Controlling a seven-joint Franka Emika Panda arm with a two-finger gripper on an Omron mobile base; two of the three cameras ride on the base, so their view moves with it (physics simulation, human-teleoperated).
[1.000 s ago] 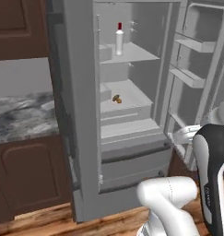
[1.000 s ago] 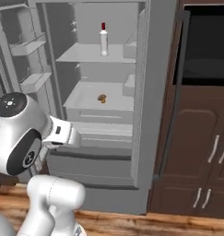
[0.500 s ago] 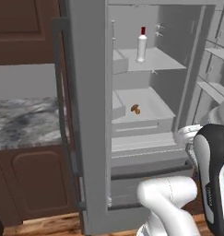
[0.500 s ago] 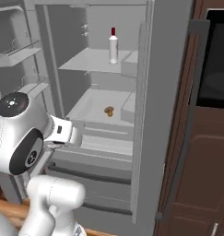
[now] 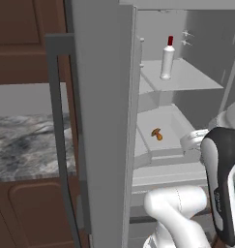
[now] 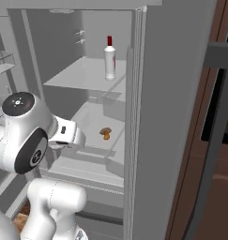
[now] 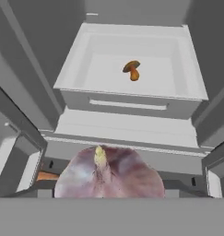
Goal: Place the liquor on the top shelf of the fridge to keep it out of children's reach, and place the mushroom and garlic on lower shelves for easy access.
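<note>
Both base views have closed in on the fridge [image 5: 104, 121] over the last second: the whole scene shifts together, so the base has driven nearer and nothing inside has moved. Liquor [image 5: 167, 58] stands upright on the top shelf [image 5: 198, 81], around the middle of its depth. Mushroom [image 7: 132, 70] lies on its side in the tray [image 7: 132, 96] one level down, near the middle. Garlic [image 7: 106, 177] sits huge and close at the bottom of the hand view, tip up; the jaws look clamped on it, fairly wide, though the bulb hides their tips. Judgement: two items are placed and garlic is the last; the closer stance puts the tray within reach ahead. No brand, label or writing is legible on the bottle or anywhere else.
</note>
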